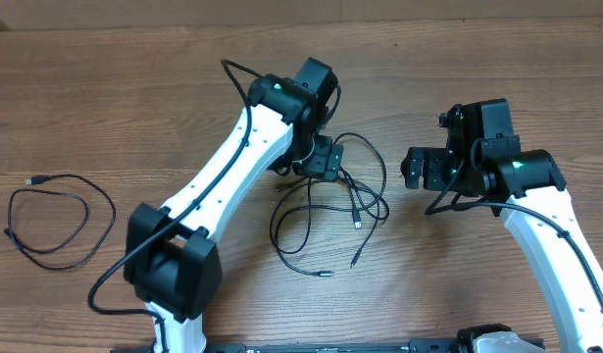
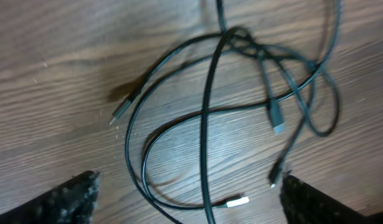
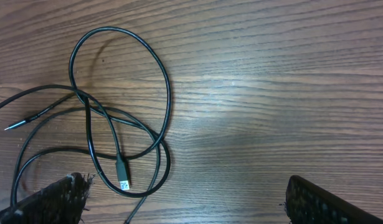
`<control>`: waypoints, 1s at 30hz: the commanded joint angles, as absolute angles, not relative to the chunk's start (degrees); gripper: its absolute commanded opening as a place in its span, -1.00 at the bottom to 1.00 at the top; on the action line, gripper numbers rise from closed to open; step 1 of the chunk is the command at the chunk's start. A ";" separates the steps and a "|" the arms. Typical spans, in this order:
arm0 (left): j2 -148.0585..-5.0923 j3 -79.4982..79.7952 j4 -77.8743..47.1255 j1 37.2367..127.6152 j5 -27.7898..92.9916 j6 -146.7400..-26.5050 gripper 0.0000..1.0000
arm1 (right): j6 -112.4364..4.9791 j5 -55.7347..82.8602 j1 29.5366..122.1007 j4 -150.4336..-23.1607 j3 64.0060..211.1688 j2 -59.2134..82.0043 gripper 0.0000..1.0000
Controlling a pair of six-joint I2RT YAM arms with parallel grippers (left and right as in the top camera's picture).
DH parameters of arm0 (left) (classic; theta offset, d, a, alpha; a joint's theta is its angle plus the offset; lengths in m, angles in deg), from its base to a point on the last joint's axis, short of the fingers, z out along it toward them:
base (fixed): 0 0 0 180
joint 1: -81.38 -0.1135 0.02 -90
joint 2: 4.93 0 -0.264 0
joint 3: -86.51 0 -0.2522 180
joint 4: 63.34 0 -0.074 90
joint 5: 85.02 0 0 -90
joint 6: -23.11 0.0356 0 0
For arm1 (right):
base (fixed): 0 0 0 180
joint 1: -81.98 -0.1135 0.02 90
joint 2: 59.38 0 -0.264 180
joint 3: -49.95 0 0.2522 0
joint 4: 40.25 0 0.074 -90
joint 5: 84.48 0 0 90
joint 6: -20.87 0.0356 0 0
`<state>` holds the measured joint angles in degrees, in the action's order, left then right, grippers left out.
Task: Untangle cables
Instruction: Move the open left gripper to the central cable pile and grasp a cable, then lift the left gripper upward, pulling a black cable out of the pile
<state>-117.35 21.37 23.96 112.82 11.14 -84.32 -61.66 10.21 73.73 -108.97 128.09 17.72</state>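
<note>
Seemingly, the left gripper (image 1: 324, 157) is hovering, jaws wide and empty, over the knotted cables (image 1: 330, 211) mid-way across the table (image 1: 105, 98) while the right gripper (image 1: 419, 167) is hanging beside them, equally wide, so the next move is calling for pinching one strand and drawing it clear.

Both arms are built alike: the left arm (image 1: 232, 162) and the right arm (image 1: 561, 240) have long white shells joined by chunky black joint housings, each with a small green light (image 1: 278, 86) glowing near the wrist. A thick black cable (image 1: 125, 260) loops out along the left one. Up close the fingers (image 2: 63, 202) are black, with a rough, grainy face and ragged edges
</note>
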 commanded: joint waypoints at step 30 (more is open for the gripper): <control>-117.35 70.40 43.02 108.75 6.94 -76.14 -0.92 | -61.86 10.12 73.82 -109.91 127.81 17.70 1.00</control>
<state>-119.56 63.05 43.17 109.23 7.49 -76.95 -61.66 10.14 73.73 -110.15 128.02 17.72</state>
